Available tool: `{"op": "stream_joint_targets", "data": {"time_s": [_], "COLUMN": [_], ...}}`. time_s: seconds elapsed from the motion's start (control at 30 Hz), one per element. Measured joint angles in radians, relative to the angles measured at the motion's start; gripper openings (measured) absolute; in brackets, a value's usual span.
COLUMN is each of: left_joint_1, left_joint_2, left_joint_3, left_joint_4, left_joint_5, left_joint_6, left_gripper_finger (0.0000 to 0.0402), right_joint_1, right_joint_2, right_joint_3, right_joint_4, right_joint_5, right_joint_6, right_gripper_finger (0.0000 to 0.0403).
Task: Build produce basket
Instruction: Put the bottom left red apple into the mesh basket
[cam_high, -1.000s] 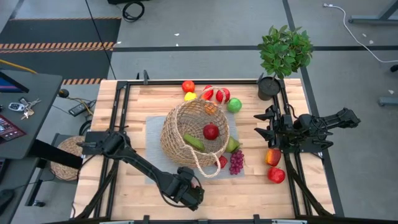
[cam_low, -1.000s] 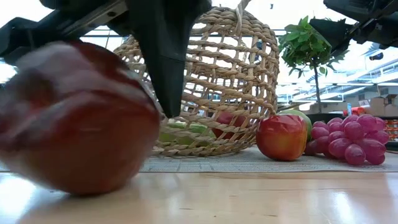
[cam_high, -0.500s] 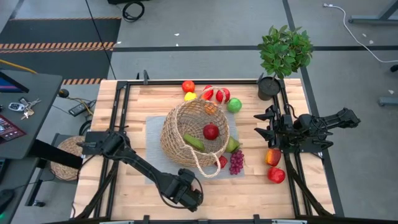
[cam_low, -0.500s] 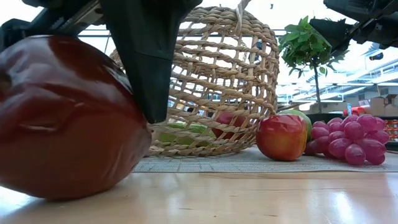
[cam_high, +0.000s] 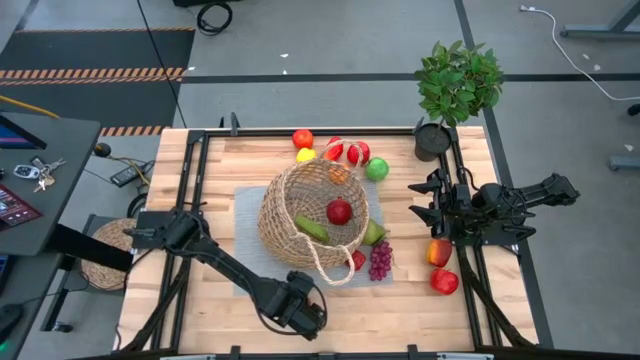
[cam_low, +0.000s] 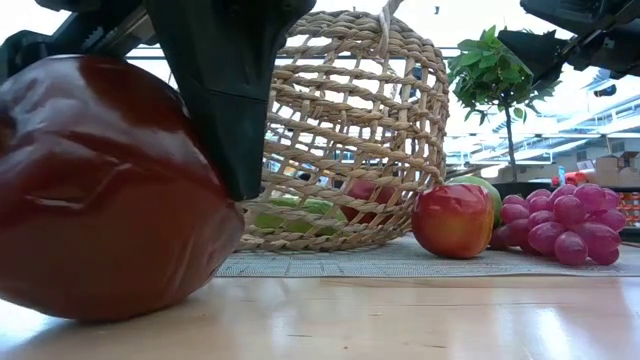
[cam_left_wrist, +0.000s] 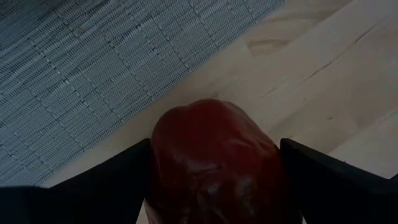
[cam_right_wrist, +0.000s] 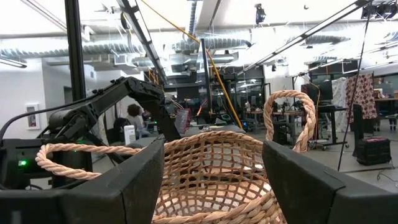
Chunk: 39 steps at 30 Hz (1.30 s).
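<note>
At the near edge of the table (cam_high: 200, 310), left of centre, the left gripper (cam_high: 303, 318) straddles a dark red piece of produce (cam_left_wrist: 214, 162), its fingers (cam_left_wrist: 329, 180) set close against both flanks; firm grip cannot be told. The piece rests on bare wood just off the grey mat (cam_left_wrist: 81, 81). The basket (cam_high: 312, 215) lies tipped on the mat, long axis toward the table's near-right, mouth and looped handle (cam_high: 335, 270) facing that way. The high view shows a red apple (cam_high: 339, 211) inside; the low view shows the dark piece resting on the wood, hidden from above. The right gripper (cam_high: 428, 205) waits, partly open, holding nothing, beside the potted plant (cam_high: 455, 85)
</note>
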Motion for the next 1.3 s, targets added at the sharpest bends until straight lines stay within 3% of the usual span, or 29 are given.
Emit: {"op": "stream_joint_targets", "data": {"time_s": [0.43,0.7,1.07,1.3], "left_joint_1": [0.018,0.047,0.068,0.072], "left_joint_2": [0.0,0.0,0.0,-0.001], "left_joint_3": [0.083,0.234,0.526,0.653], "left_joint_4": [-0.004,-0.044,-0.079,0.002], "left_joint_5": [0.0,0.035,0.039,0.014], "left_joint_6": [0.095,0.228,0.481,0.758], "left_gripper_finger": [0.0332,0.0332,0.0332,0.0332], "right_joint_1": [0.0,0.0,0.0,0.0], "right_joint_2": [0.0,0.0,0.0,0.0], "right_joint_3": [0.0,0.0,0.0,0.0], "right_joint_4": [0.0,0.0,0.0,0.0], "right_joint_5": [0.0,0.0,0.0,0.0], "right_joint_6": [0.0,0.0,0.0,0.0], "right_gripper_finger": [0.0275,0.0275,0.0275,0.0275]}}
